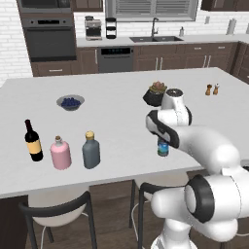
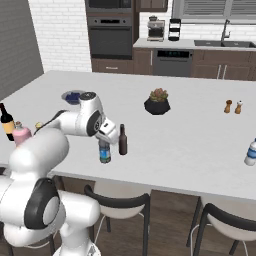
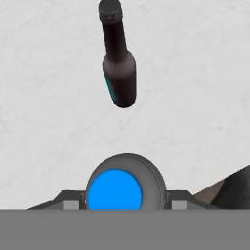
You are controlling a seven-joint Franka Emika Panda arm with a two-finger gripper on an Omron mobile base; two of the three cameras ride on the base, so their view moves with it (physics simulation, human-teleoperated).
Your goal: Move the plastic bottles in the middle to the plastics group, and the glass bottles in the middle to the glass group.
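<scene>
We have the water bottle (image 2: 104,151) standing near the counter's front edge (image 2: 165,187), just beside the brown beer bottle (image 2: 122,140), with our gripper (image 3: 115,205) straight above its blue cap (image 3: 115,190); we cannot tell how wide the fingers stand or whether they grip. To do this well, we should close squarely on the neck and lift straight up. Beyond the beer bottle, bare counter leaves room toward the other water bottle (image 2: 251,152).
</scene>
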